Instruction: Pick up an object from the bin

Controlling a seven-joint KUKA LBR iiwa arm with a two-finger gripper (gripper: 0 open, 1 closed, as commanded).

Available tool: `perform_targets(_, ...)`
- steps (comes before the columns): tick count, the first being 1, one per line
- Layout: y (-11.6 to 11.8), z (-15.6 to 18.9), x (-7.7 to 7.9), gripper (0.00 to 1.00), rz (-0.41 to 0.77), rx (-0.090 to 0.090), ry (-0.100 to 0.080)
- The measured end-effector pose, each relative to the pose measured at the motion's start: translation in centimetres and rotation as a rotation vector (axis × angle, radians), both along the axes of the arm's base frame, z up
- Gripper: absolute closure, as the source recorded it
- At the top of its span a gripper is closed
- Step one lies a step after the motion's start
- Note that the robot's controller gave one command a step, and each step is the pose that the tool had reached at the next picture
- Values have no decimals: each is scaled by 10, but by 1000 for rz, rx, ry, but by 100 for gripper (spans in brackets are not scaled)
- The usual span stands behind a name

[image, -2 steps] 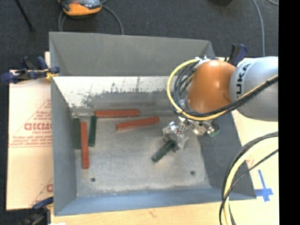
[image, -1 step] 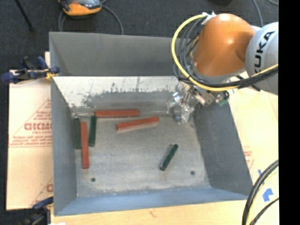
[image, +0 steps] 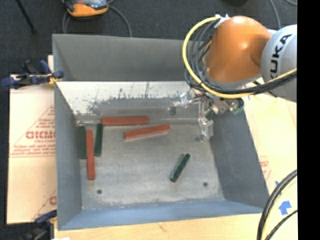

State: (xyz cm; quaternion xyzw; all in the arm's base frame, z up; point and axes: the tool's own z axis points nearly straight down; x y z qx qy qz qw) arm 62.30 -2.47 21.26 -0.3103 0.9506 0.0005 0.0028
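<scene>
Our gripper (image: pixel 205 130) hangs low inside the grey bin (image: pixel 150 59), up and a little to the right of the lone dark green bar (image: pixel 180 167), over bare floor by the back wall. We cannot tell how far it is open, and we see nothing in its grasp. Above it sits the arm's orange cover (image: pixel 235 49), ringed by yellow and black cables (image: pixel 192 59). The lone dark green bar lies tilted on the floor, apart from everything else and clear of the gripper. Up and to the left of it lies a slanted orange-red bar (image: pixel 147 132), its right end the nearest thing to the gripper but not touching it. Further up and left lies a second orange-red bar (image: pixel 125 120), almost level along the back wall. Far to the left of the green bar, three upright bars stand close together: a short green bar (image: pixel 99 139), a long orange bar (image: pixel 90 154) and a darker green bar (image: pixel 81 143) against the left wall.
</scene>
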Motion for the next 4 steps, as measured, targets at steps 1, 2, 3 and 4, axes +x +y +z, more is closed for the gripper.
perform_targets(1,0,0,0,0,-1,0,0)
perform_targets(2,-3,-41,-23,0,10,-1,-8)
perform_targets(3,-4,-102,-23,0,92,-5,-4)
perform_targets(4,-6,-141,-56,100,100,-1,1)
